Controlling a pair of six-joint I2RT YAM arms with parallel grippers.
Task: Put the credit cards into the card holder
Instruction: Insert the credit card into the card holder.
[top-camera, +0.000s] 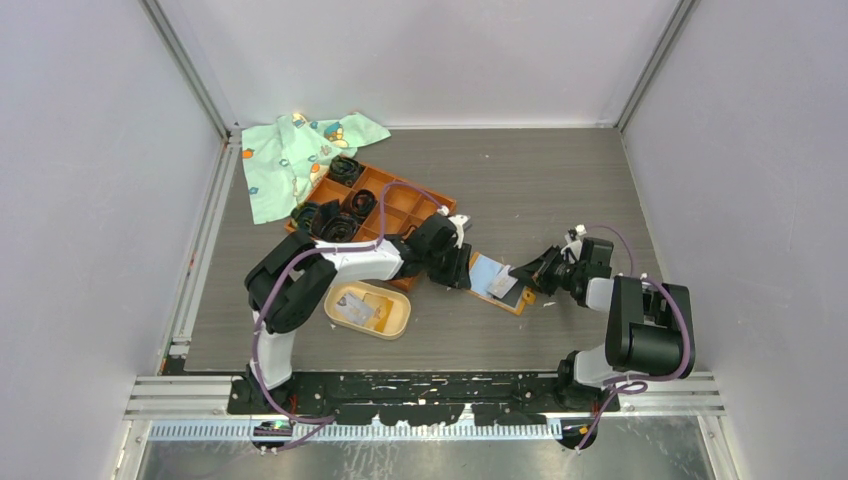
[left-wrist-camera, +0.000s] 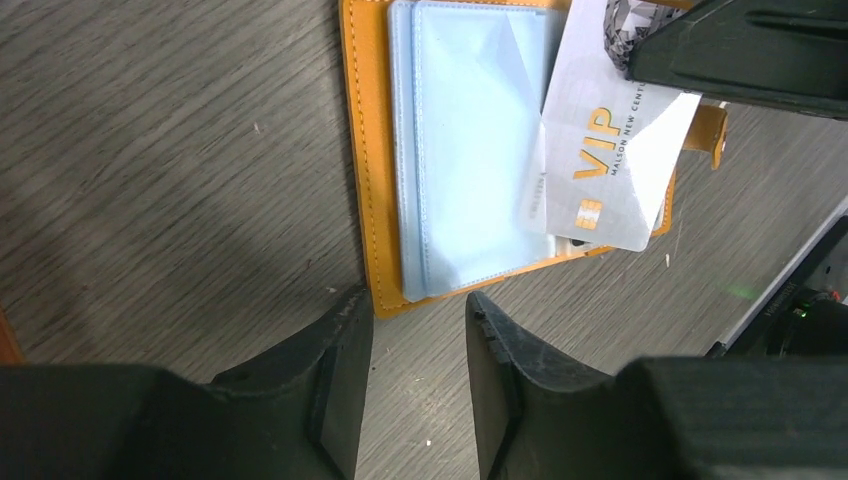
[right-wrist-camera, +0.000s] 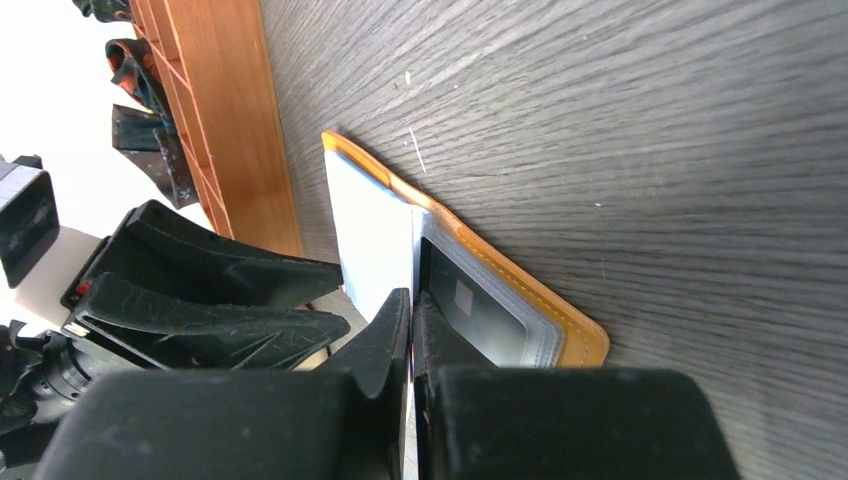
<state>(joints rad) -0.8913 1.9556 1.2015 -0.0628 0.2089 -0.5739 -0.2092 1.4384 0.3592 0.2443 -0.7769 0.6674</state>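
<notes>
1. The right gripper (right-wrist-camera: 410, 300) is pinching a thin, glossy silver VIP credit card (left-wrist-camera: 600, 170) by its edge, jaws all but closed on it, in the upper right of the left-wrist view.
2. Gold lettering and a chip are showing on the card, which overlaps the right side of the orange wallet (left-wrist-camera: 358, 200).
3. The wallet, stitched leather with pale blue clear sleeves, is lying flat on the grey wood-grain table (left-wrist-camera: 150, 150).
4. The left gripper (left-wrist-camera: 420, 300) is hovering at the wallet's lower edge, jaws partly apart with nothing between them.
5. A beige oval tray with a raised rim is sitting lower left of centre in the top view, with a pale card (top-camera: 355, 308) lying inside.
</notes>
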